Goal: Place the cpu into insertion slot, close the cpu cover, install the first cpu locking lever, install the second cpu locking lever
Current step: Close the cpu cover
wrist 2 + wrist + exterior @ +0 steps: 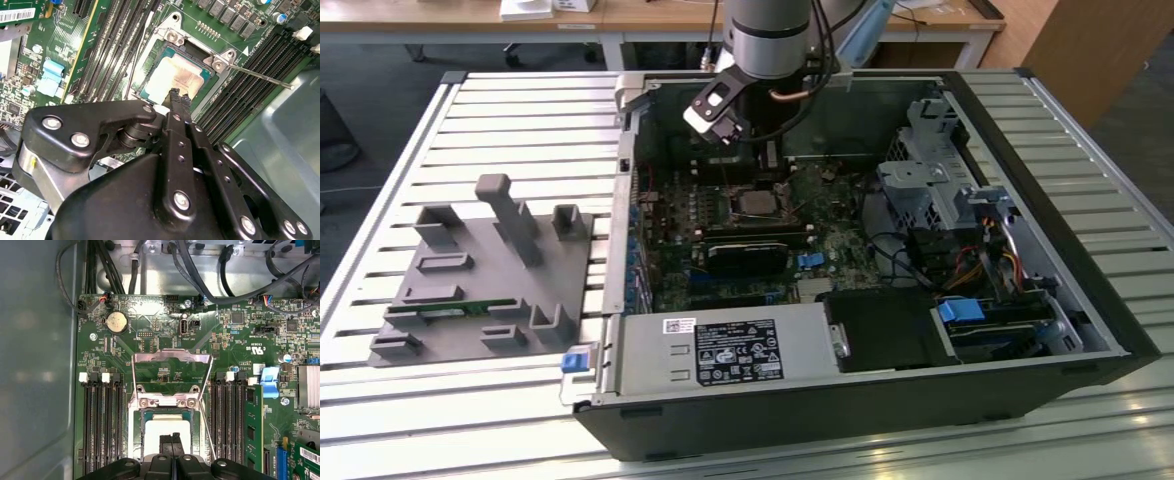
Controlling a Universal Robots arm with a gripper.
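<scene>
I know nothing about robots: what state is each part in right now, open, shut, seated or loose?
cpu: lying flat in its socket, uncovered.
cpu cover: open, flipped up off the socket.
locking lever: unlatched, sticking out sideways.
gripper: shut, tips right over the cpu.
computer case: open, side panel off.

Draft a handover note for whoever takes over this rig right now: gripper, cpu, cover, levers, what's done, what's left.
Gripper: fingers shut, nothing held, tips just over the cpu; I can't tell if they touch it.
Cpu: lying flat in the socket.
Cpu cover: flipped open, standing beyond the socket.
Locking lever: one thin rod sticks out free, unlatched.
Done: cpu placed.
Left: cover closing, both levers.
</scene>
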